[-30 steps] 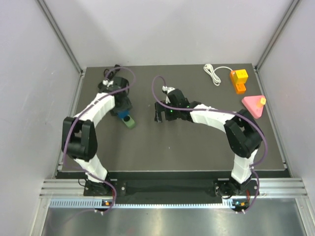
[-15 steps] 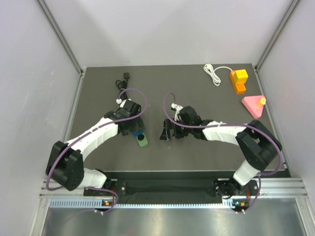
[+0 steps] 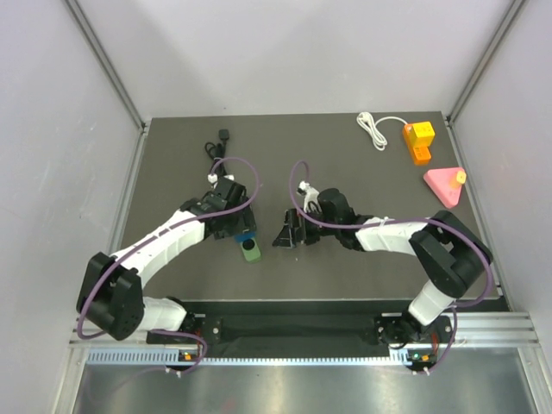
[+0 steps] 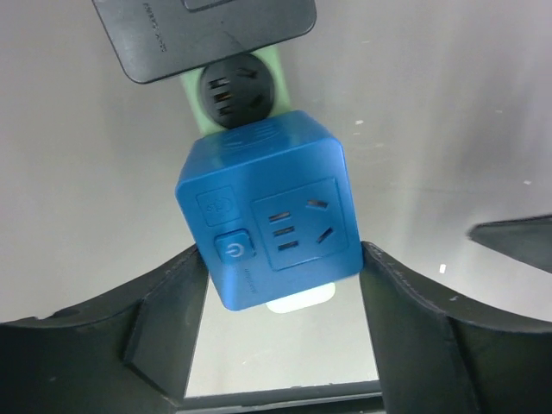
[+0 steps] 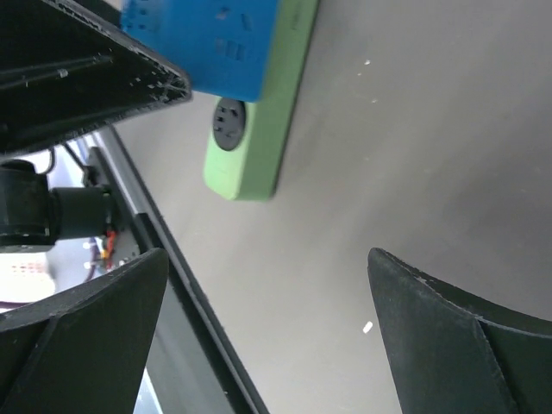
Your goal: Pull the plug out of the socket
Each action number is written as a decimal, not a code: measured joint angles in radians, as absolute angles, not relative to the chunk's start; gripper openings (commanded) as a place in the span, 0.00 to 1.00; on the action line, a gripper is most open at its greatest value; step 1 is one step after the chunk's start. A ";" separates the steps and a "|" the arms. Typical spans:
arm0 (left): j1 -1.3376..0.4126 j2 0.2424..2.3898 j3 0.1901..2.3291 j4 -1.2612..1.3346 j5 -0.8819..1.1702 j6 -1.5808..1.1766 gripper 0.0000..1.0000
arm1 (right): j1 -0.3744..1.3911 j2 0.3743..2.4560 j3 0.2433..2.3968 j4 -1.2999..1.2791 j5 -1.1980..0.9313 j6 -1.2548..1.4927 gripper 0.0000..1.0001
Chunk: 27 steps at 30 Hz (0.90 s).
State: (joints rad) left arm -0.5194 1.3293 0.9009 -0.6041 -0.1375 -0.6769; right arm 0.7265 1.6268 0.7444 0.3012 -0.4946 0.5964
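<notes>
Blue plug (image 4: 267, 211) on green socket (image 5: 261, 138)

The plug (image 4: 267, 207) sits on the socket strip (image 4: 231, 90) (table (image 4: 448, 129) beneath).

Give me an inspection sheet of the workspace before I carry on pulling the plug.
Surface: dark table mat, flat.
Job's things: blue cube plug sits on the green power strip, not yet off.
Clutter: coiled white cable, yellow and orange blocks and pink triangle at far right; black plug and lead at far left.
Hands: left hand straddles the blue cube, fingers close against its sides, grip not certain; right hand open beside the strip, holding nothing.
Cables: purple cables loop over both arms.
Surroundings: grey walls on three sides; metal rail at the near edge.
</notes>
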 measured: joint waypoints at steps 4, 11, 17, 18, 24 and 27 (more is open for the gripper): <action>-0.522 1.340 0.901 -0.566 -0.110 -0.659 0.77 | 0.727 1.657 0.744 0.341 -0.524 0.625 0.98; -0.523 1.382 0.902 -0.550 -0.097 -0.639 0.75 | 0.736 1.704 0.745 0.366 -0.561 0.655 0.96; -0.523 1.412 0.926 -0.575 -0.103 -0.640 0.11 | 0.754 1.740 0.752 0.409 -0.583 0.682 0.94; -0.523 1.412 0.927 -0.576 -0.106 -0.636 0.00 | 0.759 1.751 0.756 0.422 -0.586 0.686 0.93; -0.522 1.407 0.927 -0.579 -0.103 -0.629 0.00 | 0.775 1.822 0.788 0.482 -0.609 0.726 0.86; -0.521 1.391 0.917 -0.579 -0.094 -0.633 0.00 | 0.775 1.856 0.809 0.501 -0.617 0.745 0.80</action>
State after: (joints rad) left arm -0.5213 1.3907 0.9169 -0.5785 -0.0940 -0.6327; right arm 0.7750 1.8561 0.8093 0.5007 -0.6170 0.7452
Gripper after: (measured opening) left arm 0.689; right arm 0.837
